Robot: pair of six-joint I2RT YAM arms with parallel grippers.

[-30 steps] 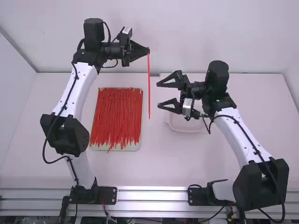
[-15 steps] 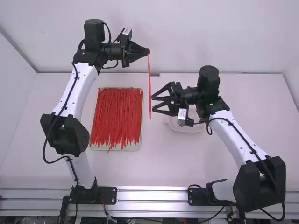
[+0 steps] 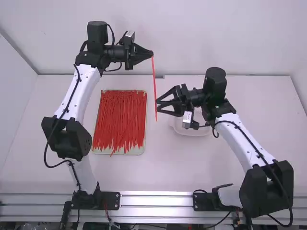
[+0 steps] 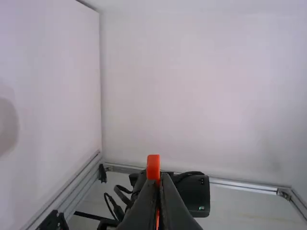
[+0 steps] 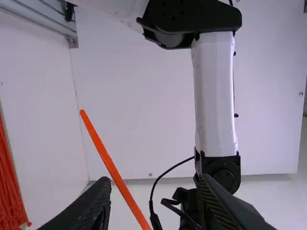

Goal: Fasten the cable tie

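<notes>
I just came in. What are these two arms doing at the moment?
The left tool is shut on the top end of one red cable tie, which hangs straight down in the air. The right tool is open at the tie's lower part and has not gripped it yet. Many spare ties lie on a tray near the left arm.

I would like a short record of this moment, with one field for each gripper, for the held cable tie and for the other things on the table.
left gripper: raised high, shut on one red cable tie near its top end
cable tie: hangs almost straight down, not yet looped
right gripper: open, one finger on each side of the tie's lower end
tray: on the table under the left arm, holds spare ties
clear container: below the right arm's wrist
</notes>
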